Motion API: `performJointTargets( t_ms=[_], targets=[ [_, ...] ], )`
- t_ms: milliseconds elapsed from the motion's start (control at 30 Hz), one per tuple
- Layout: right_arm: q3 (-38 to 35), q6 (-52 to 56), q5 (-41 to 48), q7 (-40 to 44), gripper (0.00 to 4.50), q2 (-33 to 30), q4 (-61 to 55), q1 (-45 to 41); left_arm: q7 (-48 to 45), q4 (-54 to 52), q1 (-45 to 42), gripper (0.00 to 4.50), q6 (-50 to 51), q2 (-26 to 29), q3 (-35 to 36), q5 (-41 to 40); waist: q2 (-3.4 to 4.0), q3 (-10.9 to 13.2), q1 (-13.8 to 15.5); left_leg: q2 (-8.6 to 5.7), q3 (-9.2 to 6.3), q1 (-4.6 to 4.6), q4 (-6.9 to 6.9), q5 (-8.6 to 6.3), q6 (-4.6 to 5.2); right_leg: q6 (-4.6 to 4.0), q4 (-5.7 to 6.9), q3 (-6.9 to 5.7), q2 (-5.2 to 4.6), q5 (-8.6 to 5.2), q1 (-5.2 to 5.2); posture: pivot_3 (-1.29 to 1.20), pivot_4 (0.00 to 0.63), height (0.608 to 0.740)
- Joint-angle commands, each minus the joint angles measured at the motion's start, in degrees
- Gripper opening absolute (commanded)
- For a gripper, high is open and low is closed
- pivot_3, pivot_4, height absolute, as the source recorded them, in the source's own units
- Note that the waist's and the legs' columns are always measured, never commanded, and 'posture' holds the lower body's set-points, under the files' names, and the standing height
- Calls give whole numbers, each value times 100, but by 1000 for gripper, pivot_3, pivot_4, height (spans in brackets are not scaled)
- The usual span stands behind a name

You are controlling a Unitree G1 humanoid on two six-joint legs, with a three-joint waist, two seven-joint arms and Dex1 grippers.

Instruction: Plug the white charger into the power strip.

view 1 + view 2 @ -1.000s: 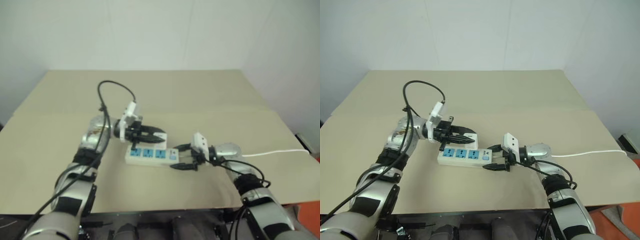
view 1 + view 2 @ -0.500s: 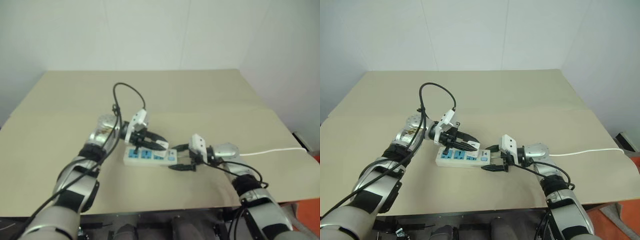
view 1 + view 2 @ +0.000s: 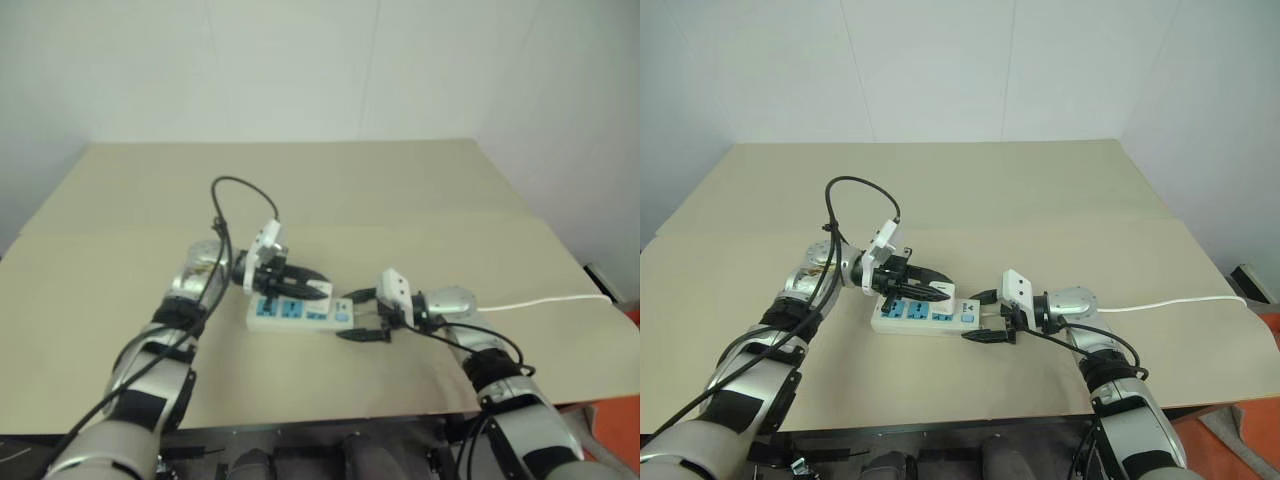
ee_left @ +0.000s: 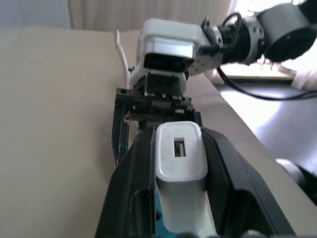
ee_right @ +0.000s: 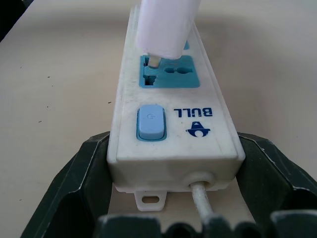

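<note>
The power strip lay flat on the tan table, its switch end seated between the two black fingers of the right gripper, which stood spread wide with one finger along each long side of the strip, bracing that end. From the end between those fingers a thin white cord ran off across the table toward its far right edge.

The left gripper was clenched on the white charger, one finger pressed against each flat side, so the charger sat squeezed between them with its small rectangular port facing back along the fingers. Held tilted over the strip, the charger had a prong meeting the slots of the blue socket face nearest the switch; whether it was pushed fully home could not be told.

Nothing else lay on the table near either gripper. A black cable looped up from the left wrist, clear of the fingers.

Beside the blue switch, just beyond the right fingers, blue letters read "BULL" upside down, with a small blue logo below.
</note>
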Motion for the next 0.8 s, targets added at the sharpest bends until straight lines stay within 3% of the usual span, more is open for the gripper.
performJointTargets(
  t_ms=[33,800],
  targets=[
    [284,96,-304,4,3396,38,167,160,-19,-206,28,1010,-296,44,-58,62,0,0,-3,0,0,1,0,0,0,0,0,1,0,0,1,0,150,740],
    [306,-18,-361,-83,3396,22,177,197,-19,392,52,1010,-852,-10,-310,387,-1,0,-3,0,1,57,-29,0,-1,-4,-25,2,0,-5,57,0,150,740]
  ],
)
